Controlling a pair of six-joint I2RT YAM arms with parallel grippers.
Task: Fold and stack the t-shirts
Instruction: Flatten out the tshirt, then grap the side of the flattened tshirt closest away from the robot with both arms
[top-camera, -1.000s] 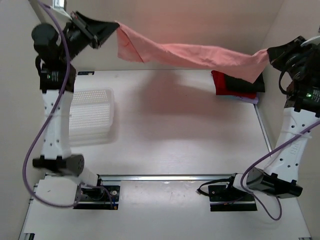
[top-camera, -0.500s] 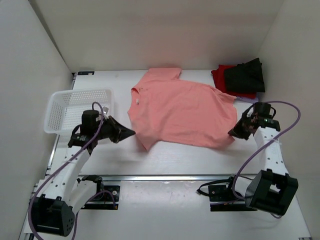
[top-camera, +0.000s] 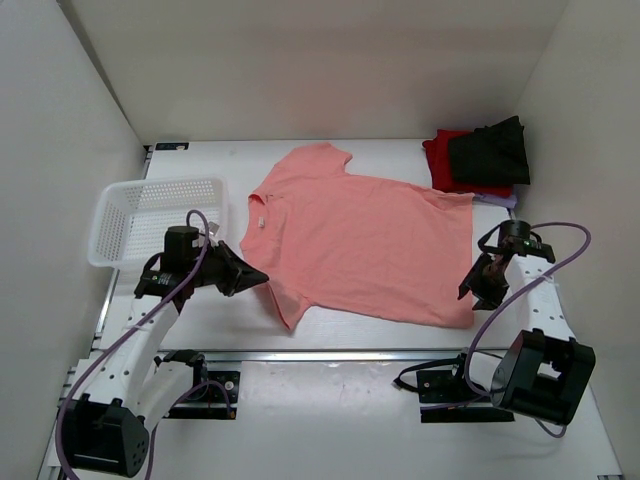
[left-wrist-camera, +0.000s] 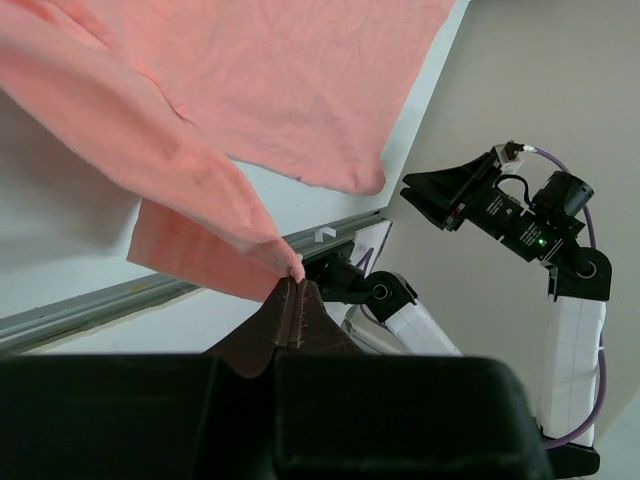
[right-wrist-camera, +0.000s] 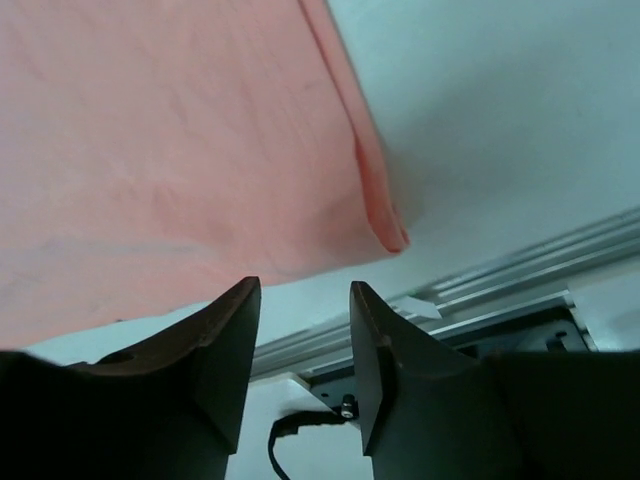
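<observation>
On the white counter (top-camera: 340, 335) we see the large salmon-pink cloth t-shirt (top-camera: 360, 240) spread flat. Left claw (left-wrist-camera: 293, 288) pinches its near sleeve; right claw (right-wrist-camera: 305, 292) stands spread, just beside the hem corner.

**Right hand (right-wrist-camera: 304, 292) spread wide near a shirt corner**

Its two dark fingers (right-wrist-camera: 215, 350) stand apart with nothing between them. Beyond the tips, the salmon-pink t-shirt (right-wrist-camera: 170, 140) lies flat on the pale tabletop (right-wrist-camera: 500, 110). The shirt's hemmed corner is near a metal rail (right-wrist-camera: 530, 255).
</observation>
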